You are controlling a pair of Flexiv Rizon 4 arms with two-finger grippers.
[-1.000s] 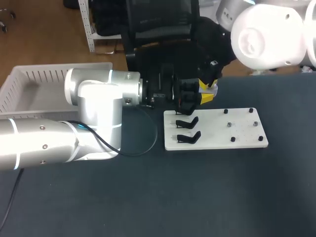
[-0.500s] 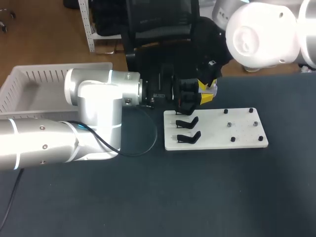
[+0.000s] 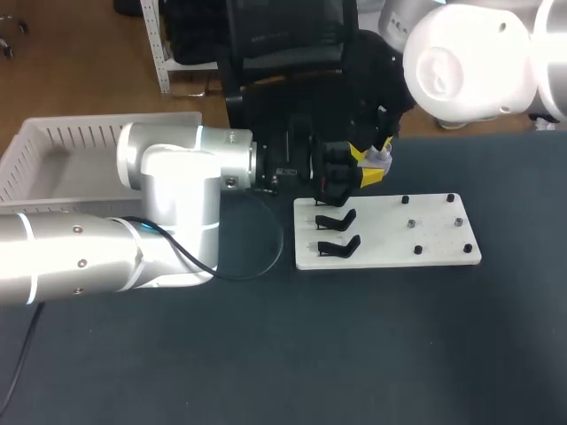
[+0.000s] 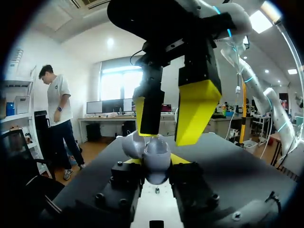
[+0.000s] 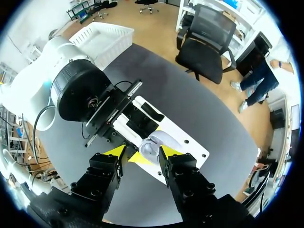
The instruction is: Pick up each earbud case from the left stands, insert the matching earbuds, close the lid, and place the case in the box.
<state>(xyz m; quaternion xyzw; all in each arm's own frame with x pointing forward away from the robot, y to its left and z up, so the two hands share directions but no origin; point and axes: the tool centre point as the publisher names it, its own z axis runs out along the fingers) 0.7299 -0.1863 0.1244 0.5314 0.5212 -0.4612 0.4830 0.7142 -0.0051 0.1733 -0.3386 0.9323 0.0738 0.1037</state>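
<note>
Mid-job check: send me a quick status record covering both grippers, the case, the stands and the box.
left gripper: jaws shut on the open earbud case, near the far edge of the white board
right gripper: jaws open, just above the case
stands: two black ones in view on the board, both empty
box: white basket at far left, no case visible inside

My left arm (image 3: 168, 204) comes in from the left side and lies low across the table. The left gripper (image 4: 156, 161) pinches the little earbud case (image 4: 156, 148) between its two yellow tips. My right arm (image 3: 469, 62) comes down from up high, and the right gripper (image 5: 140, 153) hangs just over the left one with its fingers apart.
</note>
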